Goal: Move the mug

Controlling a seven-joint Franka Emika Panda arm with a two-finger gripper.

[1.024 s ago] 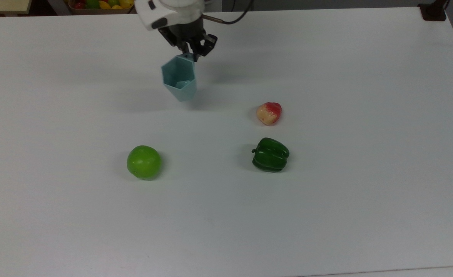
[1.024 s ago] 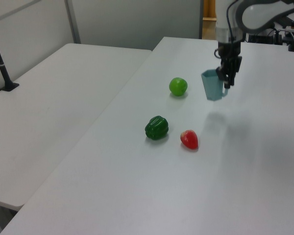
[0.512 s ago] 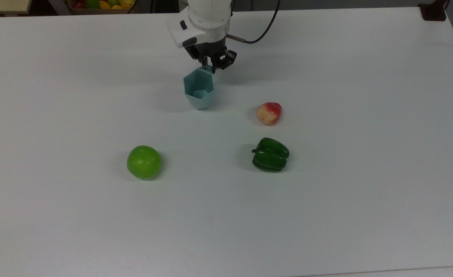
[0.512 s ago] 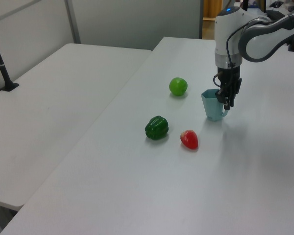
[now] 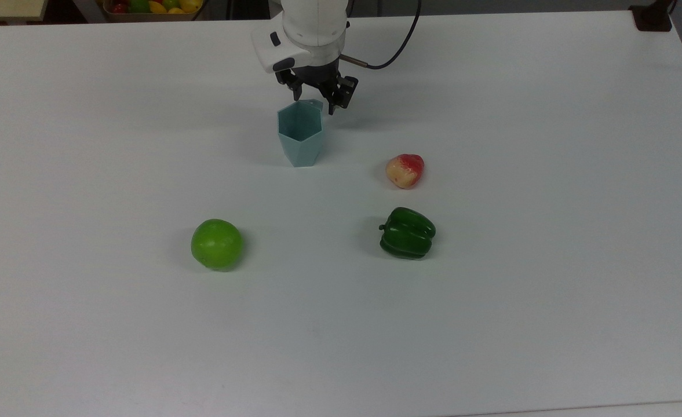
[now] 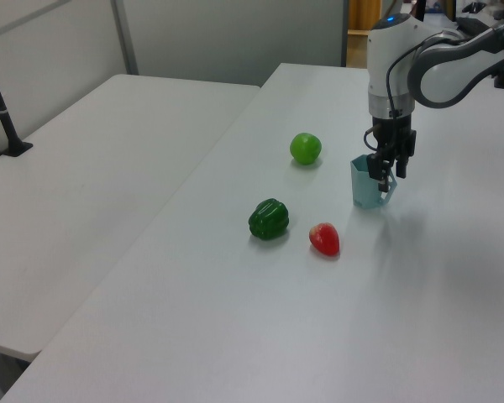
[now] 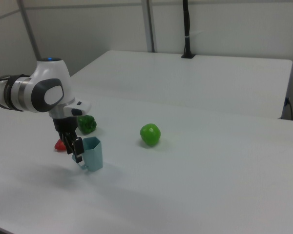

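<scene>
While the top view looked into the mug (image 5: 300, 139), upright on the worktop (image 5: 549, 289), the right view showed its handle between the spread fingers (image 7: 78, 150). Beyond the fingers lay one green apple (image 5: 217, 244), one green pepper (image 5: 407, 233) and one red-yellow fruit (image 5: 405, 170).

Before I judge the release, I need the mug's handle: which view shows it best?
The right view: the mug shows its handle beside the gripper. The top view looks into its rim; the left view has the gripper covering the handle side.
</scene>
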